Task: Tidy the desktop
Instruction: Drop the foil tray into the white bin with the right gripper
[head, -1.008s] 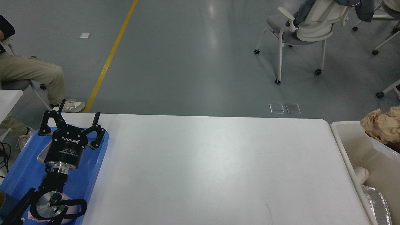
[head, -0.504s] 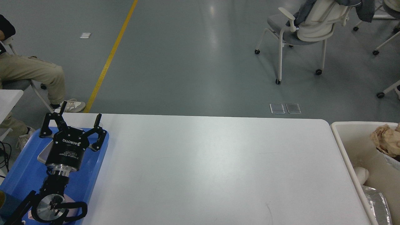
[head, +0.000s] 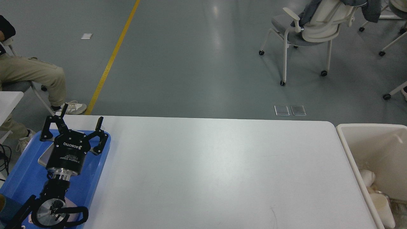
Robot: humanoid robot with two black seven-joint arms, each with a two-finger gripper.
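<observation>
While the left gripper (head: 81, 118) hovers over the blue tray (head: 22, 178), fingers spread wide (holding nothing), white desktop (head: 222, 171) beside it.

Glossy smooth white desktop (head: 216, 171), shiny blue plastic tray (head: 22, 178), matt cream plastic bin (head: 356, 152)

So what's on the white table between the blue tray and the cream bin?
Nothing: the head view shows bare desktop from the blue tray to the cream bin.

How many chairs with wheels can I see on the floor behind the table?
1 whole chair stands at the far right. Parts of at least two more, a leg and a base, show at the right edge.
</observation>
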